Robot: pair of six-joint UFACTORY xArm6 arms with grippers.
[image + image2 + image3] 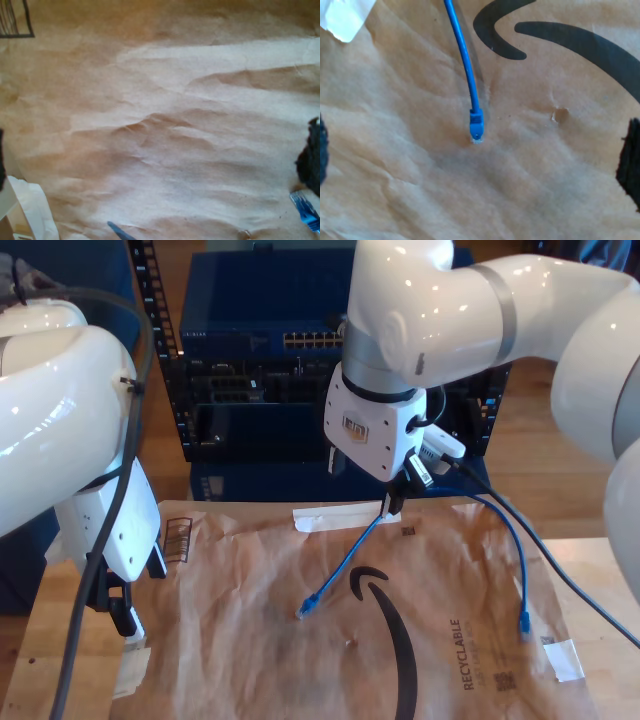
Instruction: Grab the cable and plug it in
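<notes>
Nearest to us, brown wrinkled paper (250, 640) covered the table, printed "RECYCLABLE" (457, 653) at about five o'clock in the exterior view. The cable (345, 565) rose from its plug (476, 125) on the paper towards our second gripper (395, 502); whether either gripper's fingers were together, we cannot tell. Behind stood a blue server rack (260, 360).

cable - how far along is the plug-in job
Done: nothing yet that I can confirm. In hand: the cable rises from the brown paper to my second gripper, though I cannot tell whether the jaws are clamping it. Its near plug touches the paper and the other plug lies on it too. Left: secure one end and seat it in the rack ports behind. My first gripper hangs open, holding nothing.
</notes>
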